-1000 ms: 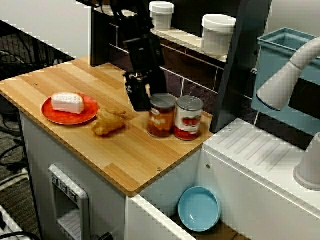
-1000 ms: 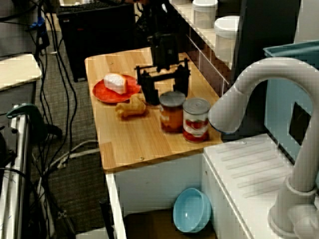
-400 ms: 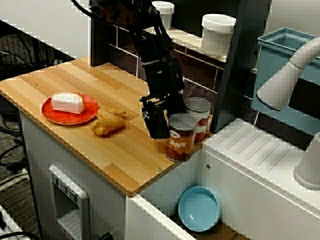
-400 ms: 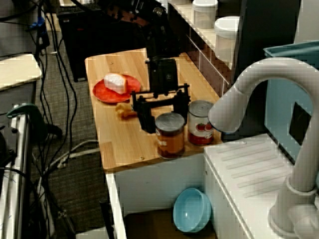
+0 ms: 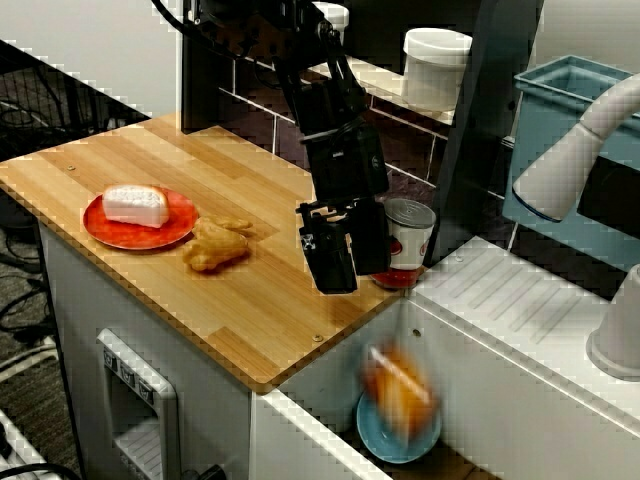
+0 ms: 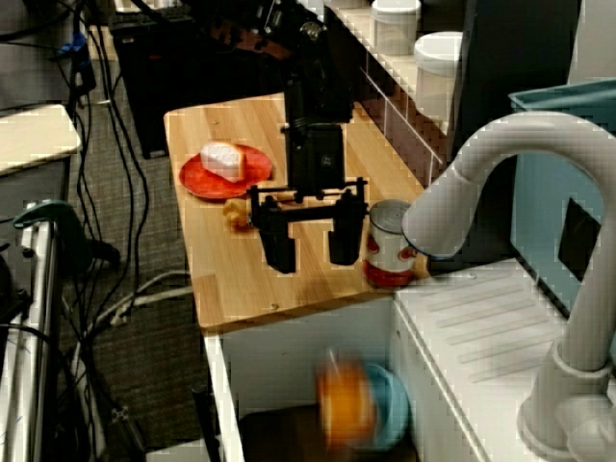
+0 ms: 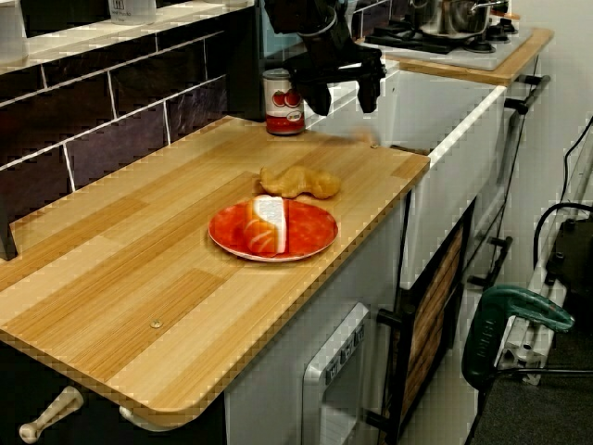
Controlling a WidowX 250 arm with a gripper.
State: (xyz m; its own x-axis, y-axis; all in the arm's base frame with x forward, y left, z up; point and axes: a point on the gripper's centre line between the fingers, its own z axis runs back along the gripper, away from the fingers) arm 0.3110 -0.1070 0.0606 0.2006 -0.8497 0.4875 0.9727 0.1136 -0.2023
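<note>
**Q:** What is the hand (image 5: 350, 262) doing?
**A:** It is hanging with its two fingers spread wide and nothing between them. It is just above the bench (image 5: 150, 165), at the edge next to the sink (image 5: 335, 375). The view from the far end of the bench is showing the same gap empty.

**Q:** What is lying nearest it?
**A:** A tomato can (image 5: 410, 225) is standing upright just beside the hand, on the wall side and outside the fingers. Below the bench edge, an orange object (image 5: 400, 395) is showing as a smear over the blue bowl (image 5: 385, 445) in the sink. It is too blurred to identify, and the smear suggests it is moving.

**Q:** How far along is the work?
**A:** Judging from these views, the orange object is off the bench and out of the hand but is not yet resting. The tomato can is standing on the bench. Farther off, a fried piece (image 5: 213, 245) and a red plate (image 5: 100, 228) carrying a white wedge (image 5: 135, 205) are lying well apart from the hand.
</note>
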